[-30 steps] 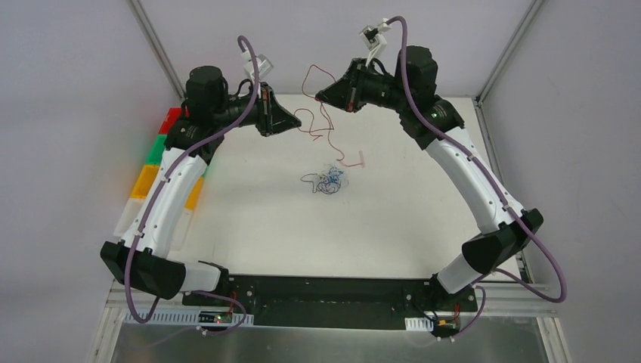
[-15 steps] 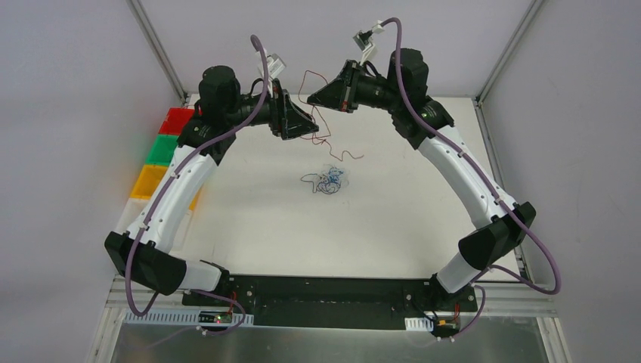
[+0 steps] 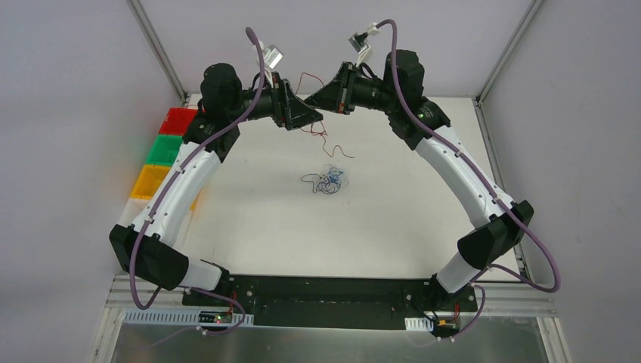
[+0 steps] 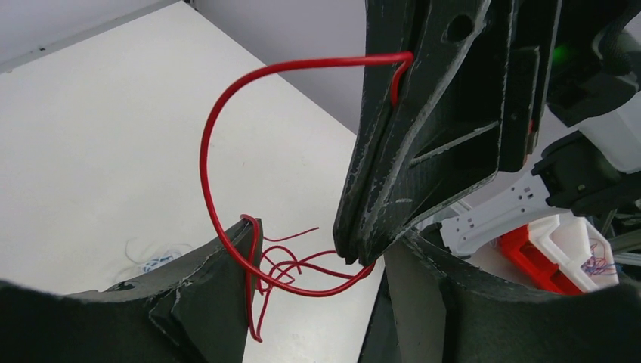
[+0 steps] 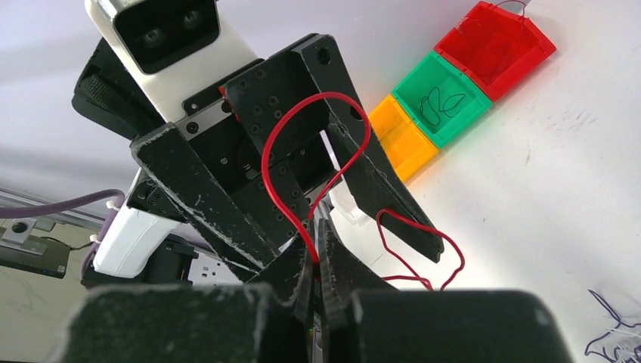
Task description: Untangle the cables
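Note:
A loose red cable (image 3: 326, 134) hangs above the far middle of the table, its lower end trailing near the surface. My right gripper (image 3: 308, 97) is shut on this red cable (image 5: 281, 136), pinching it at the fingertips (image 5: 316, 234). Facing it, almost tip to tip, my left gripper (image 3: 317, 117) is open. The red cable (image 4: 204, 151) loops over my left gripper's (image 4: 325, 249) left finger (image 4: 204, 295) and passes between the fingers, ungripped. The rest of the cables, a knotted blue and dark bundle (image 3: 329, 180), lies on the table below.
Red (image 3: 180, 119), green (image 3: 165, 149) and orange (image 3: 149, 180) bins line the table's left edge; the red bin (image 5: 495, 38) and green bin (image 5: 437, 94) hold wire pieces. Frame posts stand at the far corners.
My left gripper has opened and let go of the red cable, and has moved right, close to the right gripper. The right gripper has shifted slightly left with the cable.

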